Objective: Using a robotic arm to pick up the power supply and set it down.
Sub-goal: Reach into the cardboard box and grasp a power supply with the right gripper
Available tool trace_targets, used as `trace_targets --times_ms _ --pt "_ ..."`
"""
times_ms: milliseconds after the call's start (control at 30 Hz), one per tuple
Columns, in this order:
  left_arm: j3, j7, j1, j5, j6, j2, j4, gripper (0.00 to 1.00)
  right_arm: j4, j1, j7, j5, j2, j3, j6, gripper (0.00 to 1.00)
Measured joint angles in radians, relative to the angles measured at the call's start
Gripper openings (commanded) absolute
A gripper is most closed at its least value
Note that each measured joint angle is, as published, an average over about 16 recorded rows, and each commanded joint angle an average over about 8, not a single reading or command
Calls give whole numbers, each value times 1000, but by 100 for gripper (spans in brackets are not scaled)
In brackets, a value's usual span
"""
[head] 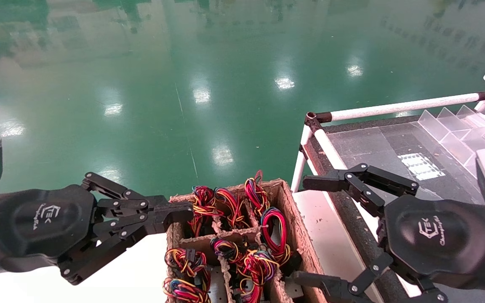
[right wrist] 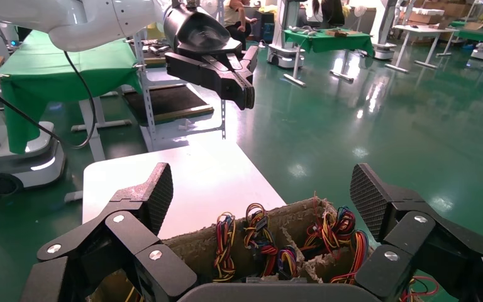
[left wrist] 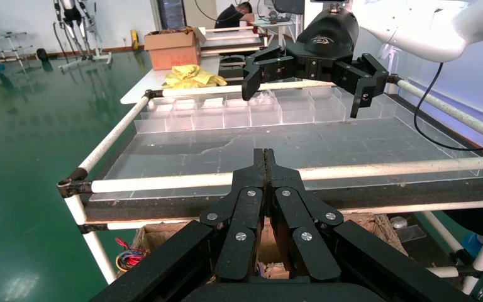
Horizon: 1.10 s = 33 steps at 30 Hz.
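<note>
Several power supplies stand in a brown cardboard divider box. Their looped red, yellow, black and blue wire bundles show; the grey bodies are partly hidden in the compartments. My left gripper is shut with nothing in it, its tips at the box's left rim. On the box's right side my right gripper hangs open over the box's right wall, holding nothing.
A rack table with a white tube frame and clear acrylic dividers stands to the right. The divider box rests on a white tabletop. Green floor lies beyond.
</note>
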Motion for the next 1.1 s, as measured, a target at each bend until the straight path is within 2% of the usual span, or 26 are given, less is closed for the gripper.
trace_targets --times_ms 33,467,667,833,1100 --pt "0 0 0 0 0 0 0 100 0 0 0 0 0 0 0 100" --pt "0 0 0 0 0 0 0 100 -4 0 1 -5 1 -1 4 100" --pt "0 0 0 0 0 0 0 100 -13 7 9 -43 3 -13 25 100" --pt "0 0 0 0 0 0 0 100 -26 43 42 -150 -10 -56 67 100" --pt "0 0 0 0 0 0 0 100 -93 172 117 -413 -91 -176 127 100"
